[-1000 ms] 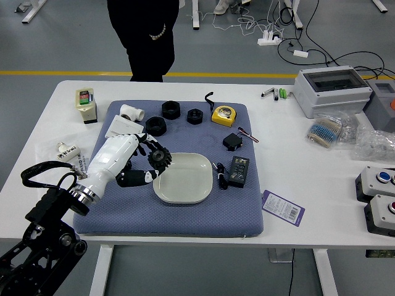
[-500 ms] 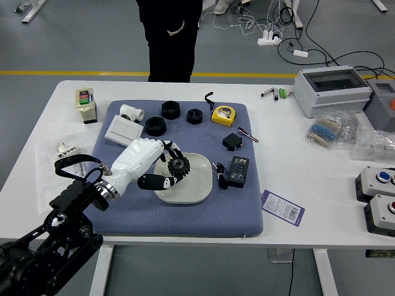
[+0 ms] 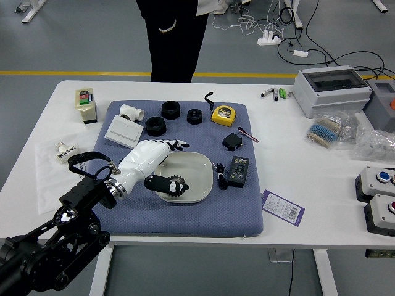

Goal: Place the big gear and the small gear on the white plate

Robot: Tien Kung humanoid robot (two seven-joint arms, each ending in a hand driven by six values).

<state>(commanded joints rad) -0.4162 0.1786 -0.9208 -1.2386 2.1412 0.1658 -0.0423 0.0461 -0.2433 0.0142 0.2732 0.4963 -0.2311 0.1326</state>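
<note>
Above a grey floor, a white surface [image 3: 296, 154] is set with many things, and much of it is covered by a blue mat [image 3: 197, 223]. At its far side, a person [image 3: 179, 43] in black trousers is seen from the waist down. From the near left corner, the left arm [image 3: 80, 237] is reached in over the mat. On the right of the surface, a grey-white case [image 3: 333, 88] with a dark window is placed, with bagged parts [image 3: 327, 129] nearer and two button boxes [image 3: 373, 183] [image 3: 384, 214] by the right edge.

Over the left side of the white plate [image 3: 200, 168], the left hand [image 3: 143, 159] is held open, its fingers stretched out and its thumb lowered. In the near left part of the plate, a dark toothed gear [image 3: 179, 187] is partly covered by the thumb; whether the two are touching, or whether it is the big or the small gear, cannot be told.

Beyond the hand, a flat white box [image 3: 123, 131] is laid. Just right of the plate, a black cable [image 3: 221, 176] and a black box [image 3: 239, 171] are seen. Toward the mat's far edge, three black rings [image 3: 171, 110] and a yellow tape measure [image 3: 223, 115] are grouped.
</note>
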